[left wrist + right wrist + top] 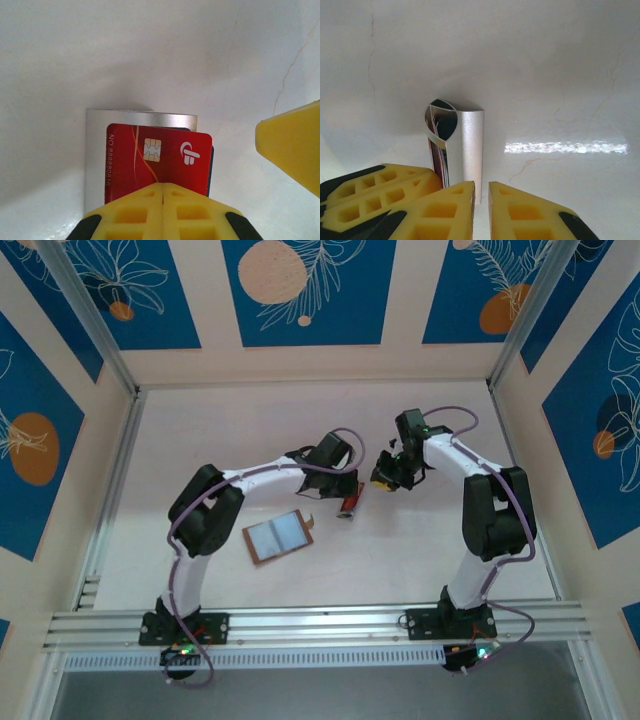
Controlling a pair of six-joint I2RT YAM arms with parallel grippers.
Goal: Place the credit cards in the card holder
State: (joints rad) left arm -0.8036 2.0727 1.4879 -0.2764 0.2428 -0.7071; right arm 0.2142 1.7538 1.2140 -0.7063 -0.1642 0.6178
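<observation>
My left gripper [164, 186] is shut on the credit cards: a red chip card [160, 157] in front and a dark card edge [212, 170] behind it. The cards stick out of a narrow silvery-grey piece [95, 150], held just above the table. In the right wrist view that silver piece [467, 145] stands on end with card edges inside. My right gripper [481, 186] is narrowly open, and the piece's near edge shows at the gap. The card holder [278, 537] lies open and flat, brown-rimmed and pale inside, near the left gripper [345, 490]. The right gripper [383, 480] faces the silver piece.
A yellow finger [292, 150] of the right gripper reaches in from the right of the left wrist view. The left gripper's fingers [375, 192] sit at the lower left of the right wrist view. White walled table [200, 430] all round; metal rail [320, 625] at the near edge.
</observation>
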